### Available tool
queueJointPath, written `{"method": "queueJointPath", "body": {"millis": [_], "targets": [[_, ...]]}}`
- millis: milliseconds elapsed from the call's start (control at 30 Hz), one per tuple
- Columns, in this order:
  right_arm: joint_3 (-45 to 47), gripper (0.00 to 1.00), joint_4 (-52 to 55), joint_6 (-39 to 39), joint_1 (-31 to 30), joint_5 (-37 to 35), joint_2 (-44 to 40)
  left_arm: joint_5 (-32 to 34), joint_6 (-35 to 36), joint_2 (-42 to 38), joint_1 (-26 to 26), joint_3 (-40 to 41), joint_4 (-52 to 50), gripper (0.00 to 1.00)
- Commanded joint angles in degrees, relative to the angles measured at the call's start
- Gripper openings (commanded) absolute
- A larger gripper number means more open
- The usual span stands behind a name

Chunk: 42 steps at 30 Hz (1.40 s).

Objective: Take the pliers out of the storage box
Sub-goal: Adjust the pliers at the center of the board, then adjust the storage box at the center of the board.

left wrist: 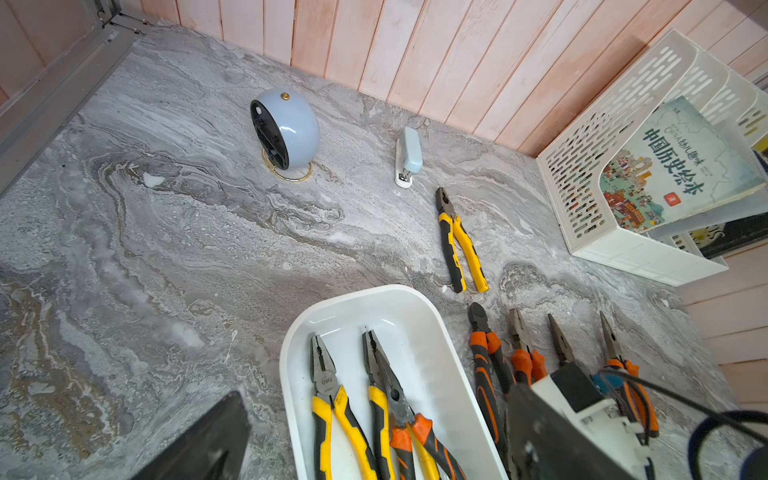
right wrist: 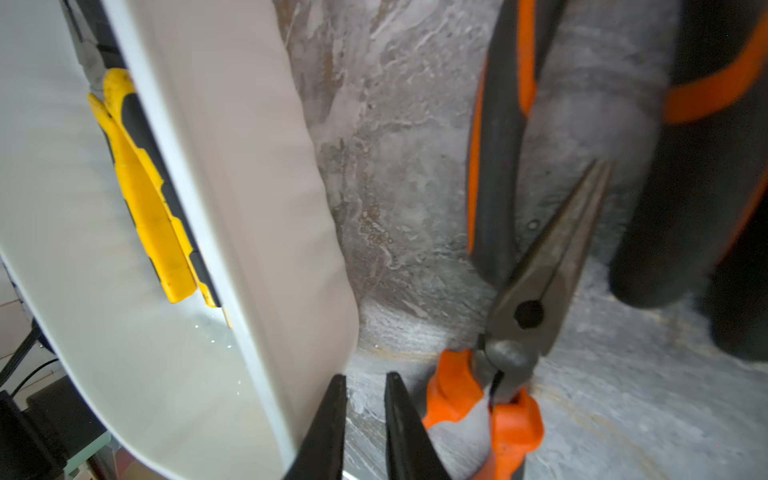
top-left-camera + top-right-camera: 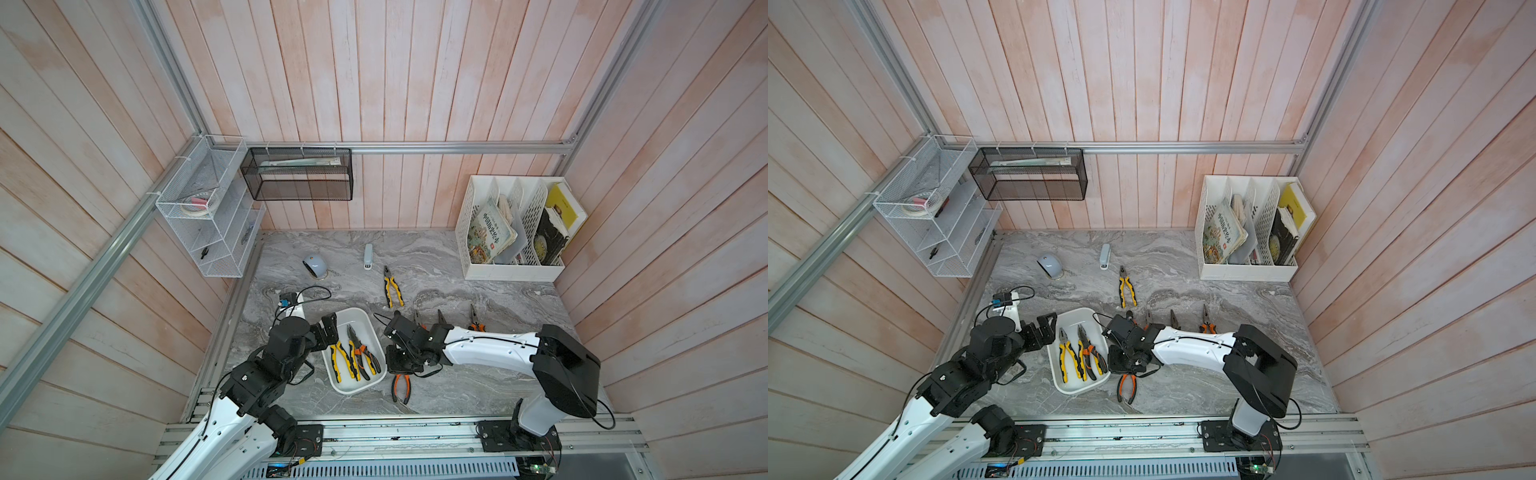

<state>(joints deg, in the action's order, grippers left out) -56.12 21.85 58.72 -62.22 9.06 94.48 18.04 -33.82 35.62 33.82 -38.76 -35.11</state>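
The white storage box (image 3: 353, 311) (image 1: 291, 353) holds three pliers: a yellow-black pair (image 3: 338, 359) (image 1: 328, 399), and an orange long-nosed pair (image 3: 363, 353) (image 1: 399, 407) lying on another yellow pair. My left gripper (image 3: 332, 336) (image 1: 374, 449) hangs wide open at the box's left rim, empty. My right gripper (image 3: 395, 370) (image 2: 365, 376) is just outside the box's right wall (image 2: 249, 166). Its fingers stand a narrow gap apart with nothing between them. Orange long-nosed pliers (image 2: 536, 270) (image 3: 401, 388) lie on the table beside it. Several more pliers lie behind it (image 1: 484, 357) (image 3: 390, 286).
A stapler (image 3: 368, 257) and a round pale-blue gadget (image 3: 314, 266) stand at the back of the marble table. A white file rack with books (image 3: 511, 232) fills the back right corner. A wire-mesh shelf (image 3: 208, 216) and a black mesh basket (image 3: 299, 174) hang on the walls.
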Motion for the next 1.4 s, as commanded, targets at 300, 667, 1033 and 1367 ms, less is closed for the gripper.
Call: {"method": "queueJointPath", "body": {"millis": [300, 667, 1033, 1367], "targets": [[3.1, 0.18, 0.0, 2.9, -1.6, 0.4, 0.1, -0.3, 0.3, -0.2, 0.3, 0.1, 0.2, 1.00], [-1.5, 0.19, 5.1, 0.4, -2.9, -1.5, -0.7, -0.2, 0.2, -0.1, 0.4, 0.1, 0.2, 1.00], [-9.9, 0.19, 4.2, -2.3, -6.2, 0.7, 5.9, -0.2, 0.2, -0.1, 0.3, 0.0, 0.1, 1.00], [-20.2, 0.31, 18.5, -4.1, -6.3, -9.0, 1.8, 0.5, -1.5, -0.1, 0.3, -1.0, -1.9, 1.00]]}}
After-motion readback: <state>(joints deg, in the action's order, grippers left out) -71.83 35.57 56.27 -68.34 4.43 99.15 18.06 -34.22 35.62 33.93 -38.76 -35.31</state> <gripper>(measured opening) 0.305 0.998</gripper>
